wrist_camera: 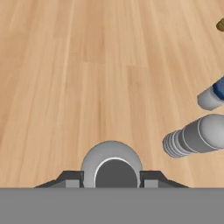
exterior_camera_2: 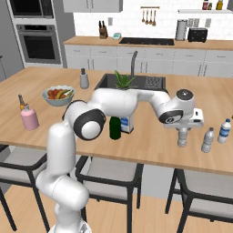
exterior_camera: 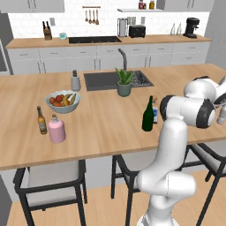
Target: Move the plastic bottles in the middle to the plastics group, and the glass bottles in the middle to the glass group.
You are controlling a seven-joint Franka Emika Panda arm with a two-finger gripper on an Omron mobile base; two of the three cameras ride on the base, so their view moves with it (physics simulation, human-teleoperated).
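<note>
My gripper (exterior_camera_2: 183,129) hangs over the right part of the island, open around the top of a small clear greyish plastic bottle (exterior_camera_2: 183,138). In the hand view its round cap (wrist_camera: 112,166) sits between the two fingertips (wrist_camera: 70,178). Just right of it stand two whitish bottles of the plastics group (exterior_camera_2: 208,139), one with a blue label (exterior_camera_2: 224,130); both also lean into the hand view (wrist_camera: 197,136). The green wine bottle (exterior_camera: 148,115) and the blue-labelled stoppered bottle (exterior_camera: 155,110) stand mid-counter. The brown beer bottle (exterior_camera: 41,120) and pink flask (exterior_camera: 56,129) stand far left.
A fruit bowl (exterior_camera: 63,100) sits behind the glass group. A potted plant (exterior_camera: 124,82), a sink (exterior_camera: 106,80) and a grey shaker (exterior_camera: 75,80) lie toward the far side. Stools (exterior_camera: 53,181) stand under the near edge.
</note>
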